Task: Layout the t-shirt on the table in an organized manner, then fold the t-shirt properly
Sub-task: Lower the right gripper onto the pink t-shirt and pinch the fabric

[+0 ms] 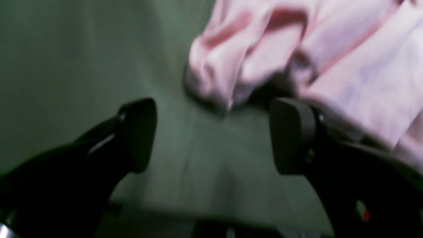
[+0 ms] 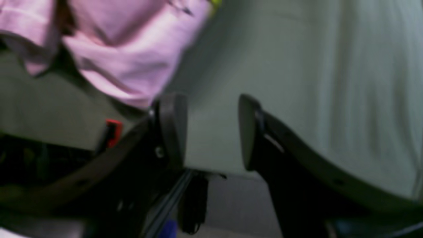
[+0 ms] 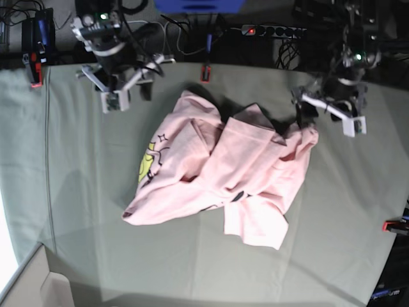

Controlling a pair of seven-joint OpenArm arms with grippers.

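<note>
The pale pink t-shirt (image 3: 236,173) lies crumpled in a heap in the middle of the grey-green table (image 3: 77,192), with a yellow-green print showing at its left side. At the back right of the base view, my left gripper (image 1: 213,135) hangs open above bare cloth. A bunched edge of the t-shirt (image 1: 297,49) lies just beyond its fingertips, and nothing is between its fingers. At the back left, my right gripper (image 2: 211,132) is open too and holds nothing. The t-shirt (image 2: 125,56) lies off to its lower right there.
Red clamps sit on the table's edges at the back (image 3: 206,73), the far left (image 3: 35,70) and the right (image 3: 396,225); one clamp (image 2: 113,132) shows beside my right gripper. Cables and a power strip (image 3: 268,30) lie behind the table.
</note>
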